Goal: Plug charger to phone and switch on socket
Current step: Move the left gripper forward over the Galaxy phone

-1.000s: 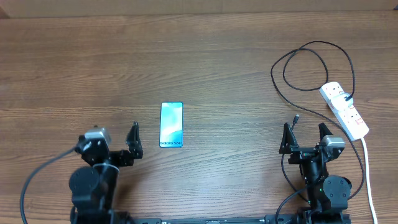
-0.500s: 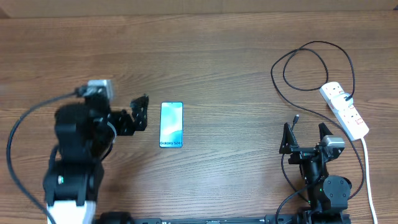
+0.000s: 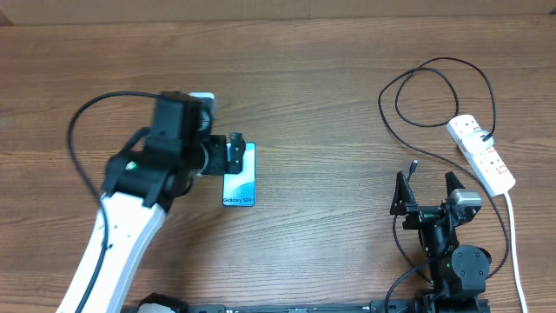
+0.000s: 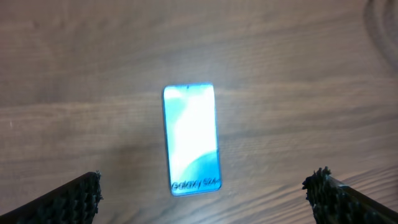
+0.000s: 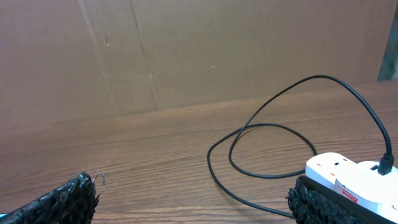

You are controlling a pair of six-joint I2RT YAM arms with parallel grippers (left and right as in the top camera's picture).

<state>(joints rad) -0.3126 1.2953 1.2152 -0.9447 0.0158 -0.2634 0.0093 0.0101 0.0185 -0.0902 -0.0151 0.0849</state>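
**Both grippers wide open, empty; L over phone**

L gripper point(image 3: 233, 154): at full spread, nothing held. Poised above top end of the phone point(image 3: 241, 184), covering that end in overhead view. In L wrist view, phone flat on the table point(image 3: 330, 104) far below, screen up, "Galaxy S24+" text at near end, w/ fingers point(image 4: 74, 199) at either side of frame and well clear of its edges. No contact visible.

R gripper point(image 3: 426, 187): also at full spread, empty, parked high at near R edge of table. Fingers point(image 5: 62, 202) touching nothing. Plug tip point(image 3: 413, 163) of the charger point(image 3: 443, 59) just beyond its L finger, apart from it.

Count:
- 1 phone, L of centre.
- 1 charger: thin black cable, looped at far R, other end in the socket point(image 3: 480, 154).
- 1 socket: white strip, angled, far R edge, well apart from phone.
- 1 thick white cord point(image 3: 512, 235) from strip toward near edge.
- Red switches on strip: too small to count.
- 2 arms, 2 grippers.
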